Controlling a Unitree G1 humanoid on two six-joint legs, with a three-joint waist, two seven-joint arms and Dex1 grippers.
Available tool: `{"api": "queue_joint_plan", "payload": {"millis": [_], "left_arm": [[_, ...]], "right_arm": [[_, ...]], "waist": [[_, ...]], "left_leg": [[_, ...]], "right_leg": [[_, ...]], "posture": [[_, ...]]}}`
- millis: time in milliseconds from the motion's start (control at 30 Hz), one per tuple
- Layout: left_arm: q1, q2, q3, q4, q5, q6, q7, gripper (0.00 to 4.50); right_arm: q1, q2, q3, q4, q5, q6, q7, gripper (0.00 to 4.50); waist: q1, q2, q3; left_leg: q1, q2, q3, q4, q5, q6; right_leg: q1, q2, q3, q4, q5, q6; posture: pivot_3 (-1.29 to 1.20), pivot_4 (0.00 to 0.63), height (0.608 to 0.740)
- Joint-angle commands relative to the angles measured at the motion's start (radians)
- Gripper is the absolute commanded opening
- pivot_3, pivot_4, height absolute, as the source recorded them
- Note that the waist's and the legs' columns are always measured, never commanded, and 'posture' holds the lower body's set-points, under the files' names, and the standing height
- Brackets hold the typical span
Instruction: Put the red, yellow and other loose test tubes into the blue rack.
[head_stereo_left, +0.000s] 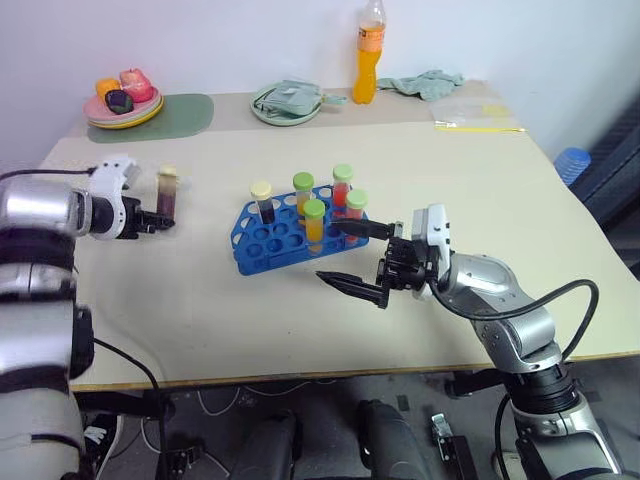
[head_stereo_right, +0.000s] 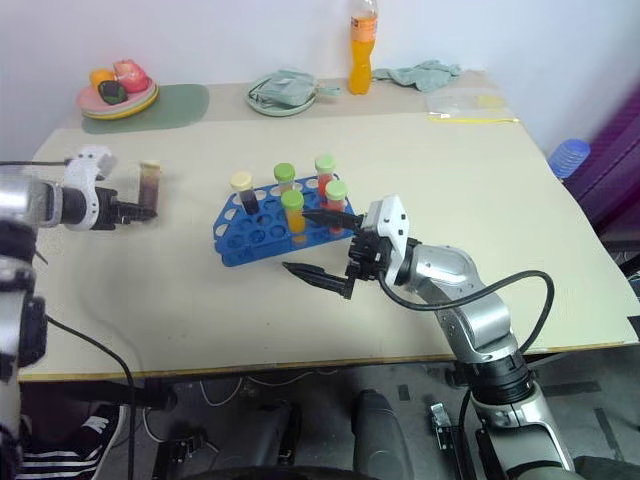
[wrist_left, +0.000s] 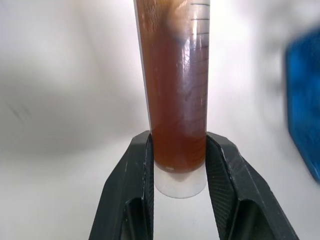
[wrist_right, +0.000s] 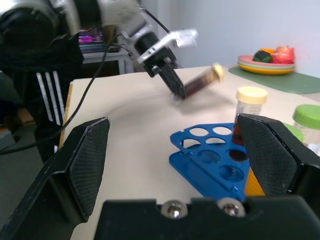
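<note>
The left gripper (head_stereo_left: 160, 218) has its jaws clenched on a clear plastic test tube of brown liquid with a pale cap (head_stereo_left: 167, 193), held above the beige worktop (head_stereo_left: 200, 300). The right gripper (head_stereo_left: 350, 257) hangs with jaws released beside the blue plastic rack (head_stereo_left: 262, 248), which carries five capped tubes.

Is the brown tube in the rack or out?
Out: the left gripper holds the brown tube tilted above the table, apart from the blue rack.

We see a clear, glossy plastic test tube (wrist_left: 176, 95) of brown liquid pinched between matt black fingers (wrist_left: 131, 195) of the left gripper (head_stereo_left: 160, 218). The blue rack (head_stereo_left: 262, 245) is shiny moulded plastic on a smooth, matt beige table (head_stereo_left: 460, 190). The right gripper (wrist_right: 175, 165) shows finely textured black pads (wrist_right: 92, 160) and bright metal screws (wrist_right: 171, 212); a crumpled green cloth (head_stereo_left: 428, 83) lies behind.
</note>
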Motion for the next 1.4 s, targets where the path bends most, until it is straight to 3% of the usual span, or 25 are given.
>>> {"api": "queue_joint_plan", "payload": {"millis": [33, 133, 200, 333, 467, 633, 900, 1400], "left_arm": [[0.231, -0.118, 0.205, -0.441, -0.122, -0.287, 0.058, 0.86], [0.485, -0.282, 0.225, -0.707, -0.128, -0.606, 0.093, 0.86], [0.569, -0.356, 0.221, -0.757, -0.168, -0.677, 0.104, 0.86], [0.676, -0.405, 0.107, -0.738, -0.063, -0.912, 0.110, 0.86], [0.687, -0.453, 0.002, -0.637, 0.051, -1.097, 0.188, 0.86], [0.677, -0.506, -0.081, -0.508, 0.120, -1.179, 0.291, 0.86], [0.614, -0.505, -0.179, -0.377, 0.184, -1.235, 0.355, 0.86], [0.607, -0.554, -0.245, -0.302, 0.105, -1.221, 0.341, 0.86]], "right_arm": [[0.006, -0.026, -0.048, -0.057, 0.033, 0.000, 0.015, 4.50], [0.003, -0.048, -0.081, -0.061, 0.076, 0.030, 0.025, 4.50], [-0.001, -0.064, -0.087, -0.058, 0.089, 0.046, 0.037, 4.50], [-0.016, -0.059, -0.094, -0.039, 0.084, 0.050, 0.032, 4.50], [-0.031, -0.053, -0.095, -0.033, 0.074, 0.051, 0.015, 4.50], [-0.033, -0.061, -0.099, -0.049, 0.074, 0.062, -0.004, 4.50], [-0.026, -0.064, -0.103, -0.084, 0.074, 0.076, -0.039, 4.50], [-0.030, -0.057, -0.101, -0.076, 0.050, 0.048, -0.058, 4.50]], "waist": [[0.001, -0.002, -0.001], [-0.003, -0.002, -0.001], [0.000, -0.002, -0.001], [0.001, -0.001, -0.002], [0.013, -0.001, -0.002], [0.020, -0.001, -0.002], [0.022, -0.001, -0.002], [0.022, -0.001, -0.002]], "left_leg": [[-0.001, 0.000, 0.000, 0.001, 0.000, 0.000], [0.001, -0.001, 0.003, 0.001, -0.002, 0.001], [0.002, -0.001, 0.004, 0.001, -0.002, 0.001], [0.005, 0.001, 0.003, 0.001, -0.004, 0.005], [0.010, 0.001, 0.003, 0.001, -0.005, 0.007], [0.010, 0.001, 0.003, 0.001, -0.005, 0.007], [0.010, 0.001, 0.003, 0.001, -0.005, 0.007], [0.010, 0.001, 0.003, 0.000, -0.005, 0.007]], "right_leg": [[0.000, 0.000, 0.000, -0.001, 0.000, 0.000], [0.001, -0.002, 0.001, -0.002, 0.001, 0.000], [0.001, -0.003, 0.001, -0.002, 0.001, 0.000], [0.004, 0.001, 0.000, -0.001, 0.002, -0.001], [0.011, 0.001, -0.001, -0.003, 0.002, -0.001], [0.010, 0.001, 0.000, -0.004, 0.002, -0.001], [0.010, 0.001, 0.000, -0.004, 0.002, -0.001], [0.010, 0.001, 0.000, -0.004, 0.002, -0.001]], "posture": [[0.00, 0.150, 0.740], [0.00, 0.150, 0.740], [0.00, 0.150, 0.740], [0.00, 0.150, 0.740], [0.00, 0.150, 0.740], [0.00, 0.150, 0.740], [0.00, 0.150, 0.740], [0.00, 0.150, 0.740]]}}
